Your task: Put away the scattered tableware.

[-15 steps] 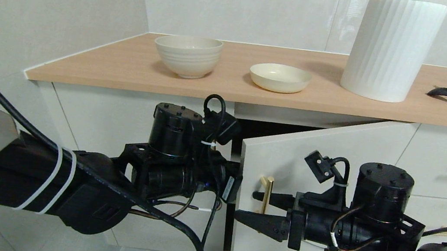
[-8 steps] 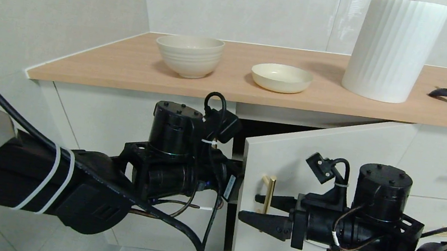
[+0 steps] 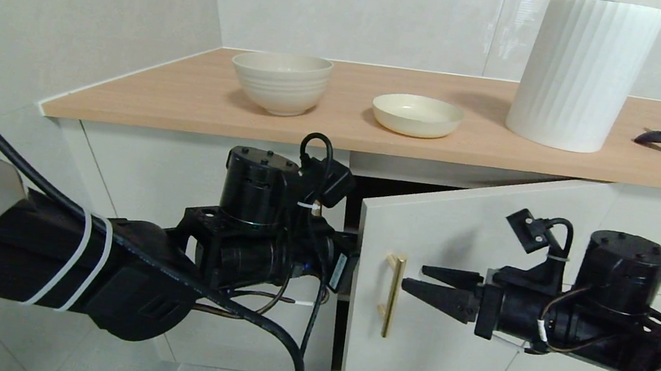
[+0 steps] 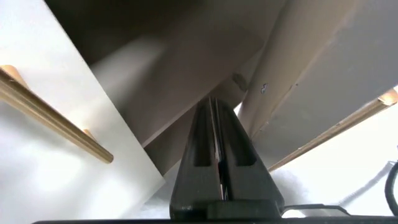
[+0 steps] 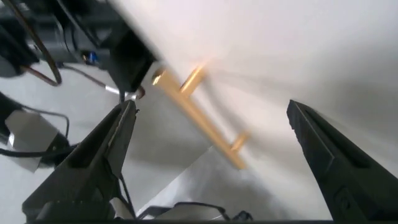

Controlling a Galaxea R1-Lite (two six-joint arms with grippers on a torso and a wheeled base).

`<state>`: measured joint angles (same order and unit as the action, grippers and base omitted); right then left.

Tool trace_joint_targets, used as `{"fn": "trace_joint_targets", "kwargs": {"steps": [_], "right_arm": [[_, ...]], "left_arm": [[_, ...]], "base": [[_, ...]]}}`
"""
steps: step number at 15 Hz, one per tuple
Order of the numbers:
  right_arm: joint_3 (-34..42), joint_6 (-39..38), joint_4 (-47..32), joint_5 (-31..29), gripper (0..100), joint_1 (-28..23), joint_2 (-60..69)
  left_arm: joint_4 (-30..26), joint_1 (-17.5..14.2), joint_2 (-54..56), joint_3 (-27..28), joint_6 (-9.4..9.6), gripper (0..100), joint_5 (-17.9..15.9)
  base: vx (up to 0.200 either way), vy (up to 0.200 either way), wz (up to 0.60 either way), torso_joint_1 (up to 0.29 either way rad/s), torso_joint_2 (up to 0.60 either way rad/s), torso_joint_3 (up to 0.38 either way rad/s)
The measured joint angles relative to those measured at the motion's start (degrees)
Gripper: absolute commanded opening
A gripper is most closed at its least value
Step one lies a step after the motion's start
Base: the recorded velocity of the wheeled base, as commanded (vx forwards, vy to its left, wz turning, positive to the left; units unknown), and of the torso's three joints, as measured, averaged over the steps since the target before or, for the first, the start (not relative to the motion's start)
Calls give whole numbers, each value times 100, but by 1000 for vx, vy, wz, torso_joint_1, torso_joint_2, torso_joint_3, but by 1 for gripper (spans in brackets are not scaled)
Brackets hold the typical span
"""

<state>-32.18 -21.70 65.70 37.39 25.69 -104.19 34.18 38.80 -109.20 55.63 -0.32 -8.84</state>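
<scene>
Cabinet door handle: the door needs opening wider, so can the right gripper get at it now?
Probably yes. The right gripper is open, level with the gold handle on the ajar door and just short of it, nothing between them.

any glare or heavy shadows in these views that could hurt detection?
Head view: even light, soft shadows under the bowl and plate on the countertop; the cabinet interior behind the door is dark. Right wrist view: the door face glares bright, with a glint on the gold handle. Left wrist view: dim cabinet interior, bright door panels either side.
</scene>
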Motion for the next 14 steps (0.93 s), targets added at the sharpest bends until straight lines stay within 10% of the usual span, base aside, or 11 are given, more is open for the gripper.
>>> {"fn": "trace_joint_targets", "kwargs": {"steps": [7,14], "right_arm": [[1301,-241,-918,-154,100,-363,1796],[1788,1024,-2314,-2389,100,-406,2809]], "left_arm": [[20,6,-88,84,-20,0,-35],[143,155,-59,44,-206,0,6]], "base": [[0,0,0,0,0,0],[0,0,0,0,0,0]]}}
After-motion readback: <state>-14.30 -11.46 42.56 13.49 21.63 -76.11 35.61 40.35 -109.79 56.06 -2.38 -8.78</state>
